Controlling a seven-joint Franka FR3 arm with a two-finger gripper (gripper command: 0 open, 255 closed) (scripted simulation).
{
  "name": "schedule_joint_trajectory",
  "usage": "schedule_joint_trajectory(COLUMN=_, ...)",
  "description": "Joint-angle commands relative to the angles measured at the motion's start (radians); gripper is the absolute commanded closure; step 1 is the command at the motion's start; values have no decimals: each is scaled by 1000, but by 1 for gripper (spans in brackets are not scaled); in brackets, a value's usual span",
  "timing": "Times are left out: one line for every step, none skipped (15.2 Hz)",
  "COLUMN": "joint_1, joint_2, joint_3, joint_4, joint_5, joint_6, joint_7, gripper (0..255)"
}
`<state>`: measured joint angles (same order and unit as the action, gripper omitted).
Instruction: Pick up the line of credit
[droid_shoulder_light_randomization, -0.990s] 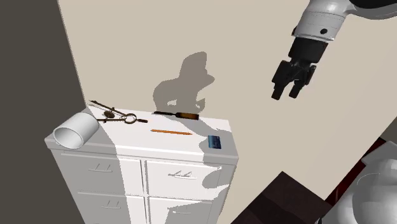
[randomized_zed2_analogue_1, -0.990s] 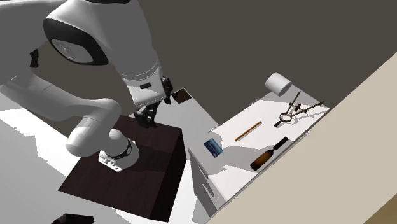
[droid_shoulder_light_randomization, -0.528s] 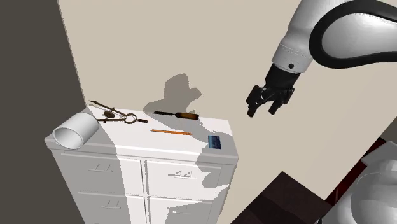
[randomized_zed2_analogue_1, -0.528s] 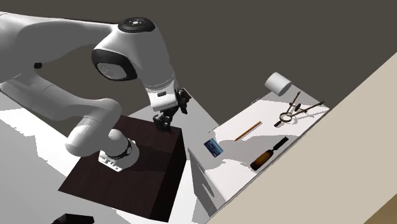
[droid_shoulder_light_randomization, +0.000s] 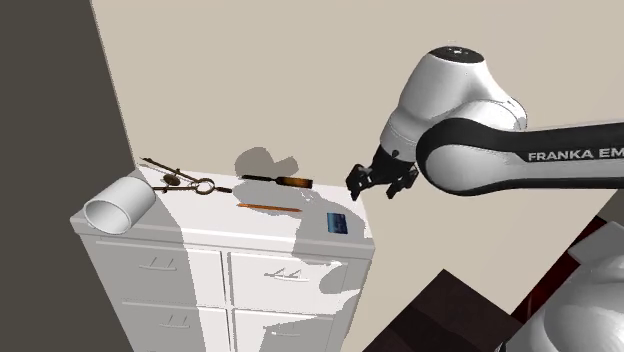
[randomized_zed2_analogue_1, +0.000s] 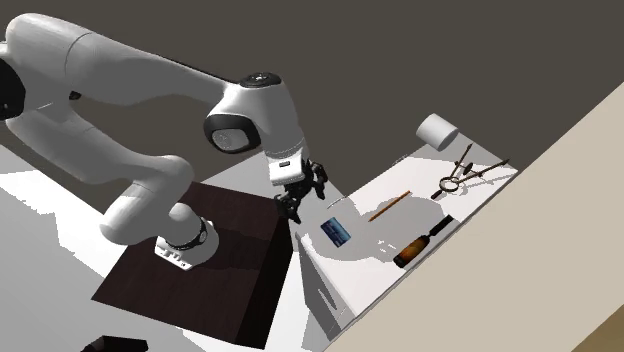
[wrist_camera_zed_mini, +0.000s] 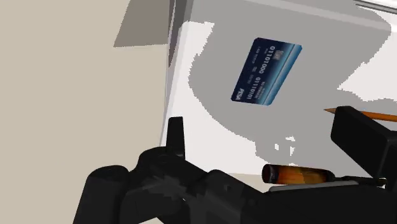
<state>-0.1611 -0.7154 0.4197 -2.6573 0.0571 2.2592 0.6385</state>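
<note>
The line of credit is a blue bank card (droid_shoulder_light_randomization: 338, 223) lying flat near the right end of a white cabinet top (droid_shoulder_light_randomization: 200, 222) in the shoulder view. My black gripper (droid_shoulder_light_randomization: 373, 186) hangs just off that end of the cabinet, above and to the right of the card, open with nothing between its fingers. The second exterior view shows the card (randomized_zed2_analogue_1: 337, 233) just right of the gripper (randomized_zed2_analogue_1: 293, 204). The wrist view has the card (wrist_camera_zed_mini: 266, 70) ahead of the gripper (wrist_camera_zed_mini: 267, 145), whose fingers stand well apart.
Along the cabinet top lie an orange pencil (droid_shoulder_light_randomization: 268, 207), a brown-handled tool (droid_shoulder_light_randomization: 285, 181), a drawing compass (droid_shoulder_light_randomization: 180, 178) and a tipped white cup (droid_shoulder_light_randomization: 118, 205). A beige wall (droid_shoulder_light_randomization: 380, 90) rises behind. The dark stand (randomized_zed2_analogue_1: 200, 270) sits beside the cabinet.
The arm has swung down and to the shoulder view's left, bringing the gripper from high above to just off the cabinet's end by the card. Its shadow slid along the wall and cabinet top.
</note>
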Motion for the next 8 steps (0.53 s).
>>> schedule_joint_trajectory(joint_1=-55, joint_2=60, joint_3=79, joint_4=-7, joint_5=-35, joint_6=109, joint_7=98, gripper=0)
schedule_joint_trajectory(joint_1=-91, joint_2=92, joint_3=121, joint_4=-8, joint_5=-61, joint_6=159, joint_7=148, gripper=0)
schedule_joint_trajectory(joint_1=-134, joint_2=125, joint_3=167, joint_4=-5, joint_5=-91, joint_6=206, joint_7=203, gripper=0)
schedule_joint_trajectory(joint_1=-183, joint_2=158, joint_3=218, joint_4=0, joint_5=-127, joint_6=251, joint_7=261, gripper=0)
schedule_joint_trajectory(joint_1=-241, joint_2=190, joint_3=273, joint_4=8, joint_5=-169, joint_6=293, joint_7=324, gripper=0)
schedule_joint_trajectory(joint_1=-306, joint_2=222, joint_3=335, joint_4=20, joint_5=-218, joint_6=331, joint_7=392, gripper=0)
schedule_joint_trajectory(joint_1=-382, joint_2=252, joint_3=405, joint_4=34, joint_5=-271, joint_6=365, joint_7=464, gripper=0)
schedule_joint_trajectory(joint_1=-468, joint_2=280, joint_3=482, joint_4=52, joint_5=-332, joint_6=395, joint_7=541, gripper=0)
